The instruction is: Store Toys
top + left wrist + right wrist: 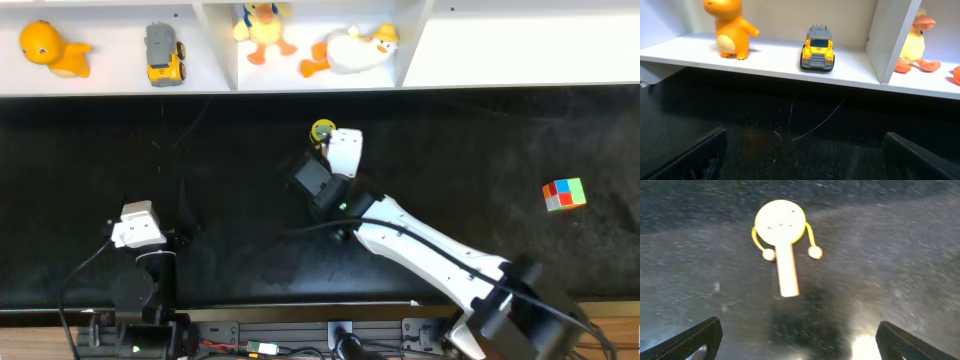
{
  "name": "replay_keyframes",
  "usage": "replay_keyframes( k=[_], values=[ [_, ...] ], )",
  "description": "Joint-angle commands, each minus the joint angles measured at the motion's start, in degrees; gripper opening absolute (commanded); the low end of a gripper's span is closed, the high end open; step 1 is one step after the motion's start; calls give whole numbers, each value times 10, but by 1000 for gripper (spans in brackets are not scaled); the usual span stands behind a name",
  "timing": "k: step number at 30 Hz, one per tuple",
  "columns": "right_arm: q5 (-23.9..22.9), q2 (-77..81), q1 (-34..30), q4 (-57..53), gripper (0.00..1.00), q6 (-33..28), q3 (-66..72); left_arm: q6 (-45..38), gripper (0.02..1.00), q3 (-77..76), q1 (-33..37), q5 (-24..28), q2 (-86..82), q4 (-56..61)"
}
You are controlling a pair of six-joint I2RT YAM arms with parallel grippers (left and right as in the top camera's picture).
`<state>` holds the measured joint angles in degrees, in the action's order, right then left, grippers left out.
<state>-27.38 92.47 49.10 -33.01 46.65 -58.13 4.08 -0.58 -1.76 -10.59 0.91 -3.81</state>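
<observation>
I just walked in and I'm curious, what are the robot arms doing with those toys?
They are putting toys away on the white shelf. The right arm is over a little yellow rattle lying on the black table, jaws open, not holding it yet. The left arm sits near its base with open, empty jaws. An orange toy, a yellow truck, a yellow duck and a white duck are already on the shelf. A colourful cube waits on the table.

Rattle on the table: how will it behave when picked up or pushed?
The rattle looks stiff and probably light: thin handle, small round head. Its two side beads would likely swing. Lying flat, it should slide, not roll.
</observation>
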Motion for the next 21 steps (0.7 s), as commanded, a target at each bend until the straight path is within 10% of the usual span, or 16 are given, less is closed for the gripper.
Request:
replay_keyframes(
  k=[1, 21],
  values=[
    [10, 20, -9, 4, 996, -21, -24, -12, 998, 1, 2, -9, -7, -1],
    [56, 106, -55, -54, 998, -85, -108, -12, 998, 1, 2, -9, -7, -1]
  ],
)
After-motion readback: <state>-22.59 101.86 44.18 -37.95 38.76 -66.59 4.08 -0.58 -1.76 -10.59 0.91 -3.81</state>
